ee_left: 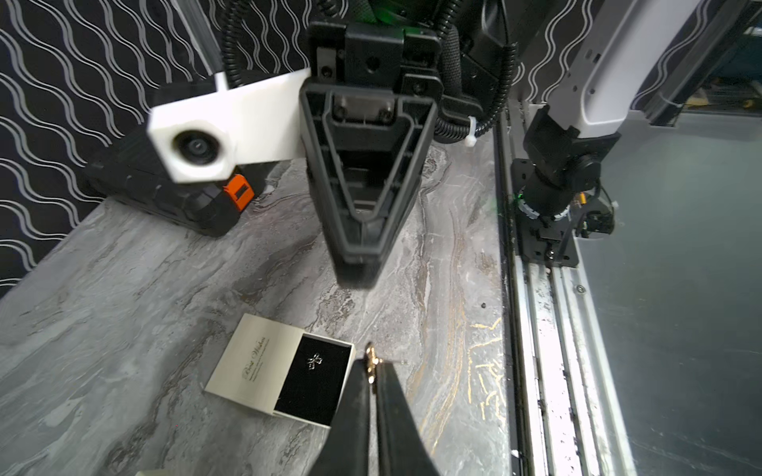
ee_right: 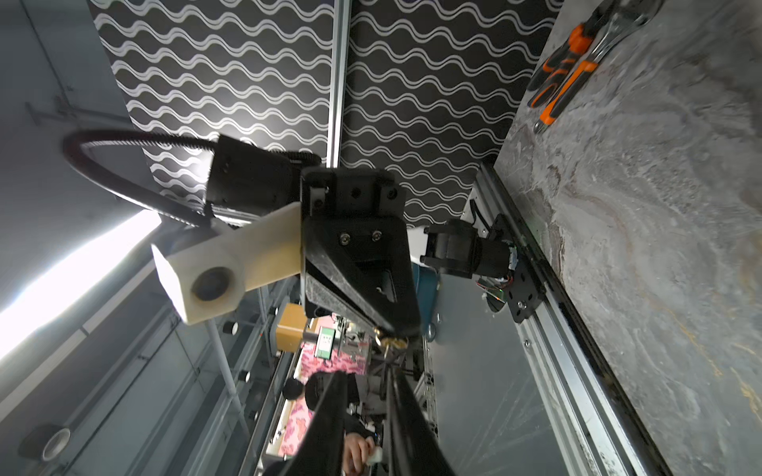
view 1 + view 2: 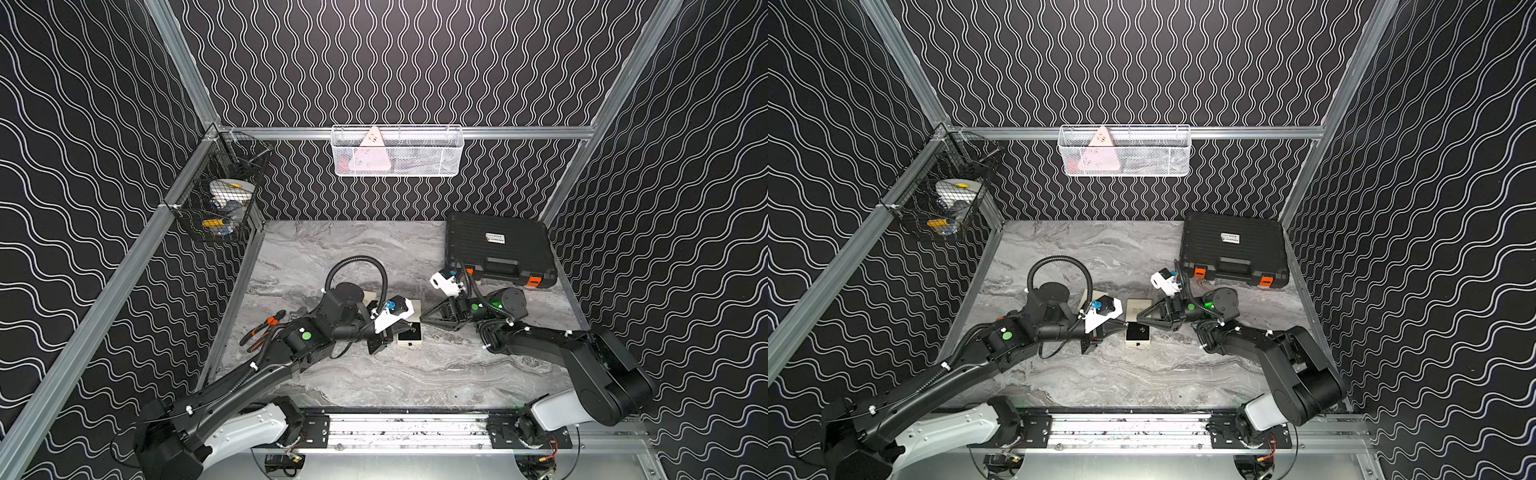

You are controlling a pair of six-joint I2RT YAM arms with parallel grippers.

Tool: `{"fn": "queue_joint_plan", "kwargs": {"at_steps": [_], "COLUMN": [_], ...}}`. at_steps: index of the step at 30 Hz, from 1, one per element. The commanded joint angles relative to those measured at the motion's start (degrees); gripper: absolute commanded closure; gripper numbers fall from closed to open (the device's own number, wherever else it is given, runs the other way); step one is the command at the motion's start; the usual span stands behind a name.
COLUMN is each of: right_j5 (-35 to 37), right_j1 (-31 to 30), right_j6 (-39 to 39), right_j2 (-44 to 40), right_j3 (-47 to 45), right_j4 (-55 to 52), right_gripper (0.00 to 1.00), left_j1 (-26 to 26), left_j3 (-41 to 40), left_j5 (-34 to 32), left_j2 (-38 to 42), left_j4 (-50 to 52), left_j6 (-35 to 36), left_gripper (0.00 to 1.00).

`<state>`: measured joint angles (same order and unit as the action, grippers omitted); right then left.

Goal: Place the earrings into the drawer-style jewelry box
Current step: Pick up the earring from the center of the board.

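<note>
I see the left gripper (image 1: 373,366) closed tight on one gold earring (image 1: 371,355). It is high above the open drawer (image 1: 305,393) of the jewelry box (image 3: 1138,309), near the centre of both top views. A second earring (image 1: 313,362) lies on the black lining of the drawer. The right gripper (image 2: 366,375) faces the left one tip to tip, with its fingers a little apart and holding nothing.

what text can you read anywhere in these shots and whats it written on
"Best Wishes": script on the cream jewelry box sleeve, left wrist view.
Fine print under it: too small to read.
White label on the black case: printed lines, too blurred to read in both top views.
</note>
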<state>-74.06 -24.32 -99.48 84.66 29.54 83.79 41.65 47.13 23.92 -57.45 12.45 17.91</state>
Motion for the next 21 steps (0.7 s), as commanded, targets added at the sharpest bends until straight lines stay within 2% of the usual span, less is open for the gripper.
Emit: {"fn": "queue_joint_plan", "kwargs": {"at_steps": [1,2,4,5,6,7,8,9,11,13,16,21], "right_j5": [3.78,4.54,6.01,7.53,11.76,19.32,28.17,33.66,37.49,36.48,34.34,34.07], "right_j1": [1.27,1.46,1.47,1.47,1.49,1.38,0.92,0.76,0.86,0.92,0.36,0.38], "right_j6": [-1.64,0.18,9.38,19.39,34.54,47.32,56.22,59.98,63.01,62.13,56.20,45.50], "right_j2": [-2.65,-4.27,-9.42,-13.16,-16.98,-19.36,-20.39,-19.94,-18.21,-15.83,-14.26,-16.45], "right_j3": [-0.70,-0.88,0.01,1.91,6.18,11.19,16.62,19.46,21.65,21.94,20.28,19.17], "right_j4": [-2.95,-7.97,-25.31,-42.83,-66.35,-88.18,-103.51,-110.77,-116.17,-116.73,-113.90,-112.24], "right_gripper": [0.77,0.77,0.78,0.77,0.76,0.75,0.74,0.74,0.74,0.75,0.79,0.78], "left_j1": [1.08,1.85,3.60,4.52,5.36,5.97,6.67,7.21,8.42,9.54,12.89,19.33], "left_j3": [-1.51,-2.13,-3.31,-3.79,-4.10,-4.11,-3.93,-3.59,-2.72,-1.71,-3.72,-6.89], "left_j5": [-8.87,-11.51,-17.78,-21.09,-24.09,-26.37,-28.42,-30.08,-34.21,-36.08,-39.66,-46.42], "left_j2": [1.53,2.05,2.60,2.56,2.28,1.81,1.12,0.29,-1.63,-3.16,-2.07,-1.47], "left_j4": [-1.57,-2.36,-4.15,-4.90,-5.48,-5.76,-5.30,-4.57,-3.41,-1.61,-3.85,-6.95], "left_j6": [2.48,3.14,3.89,4.35,4.41,4.48,4.54,4.54,3.36,2.75,3.88,7.27], "left_gripper": [1.00,1.00,1.00,1.00,1.00,1.00,1.00,1.00,1.00,1.00,1.00,1.00]}}
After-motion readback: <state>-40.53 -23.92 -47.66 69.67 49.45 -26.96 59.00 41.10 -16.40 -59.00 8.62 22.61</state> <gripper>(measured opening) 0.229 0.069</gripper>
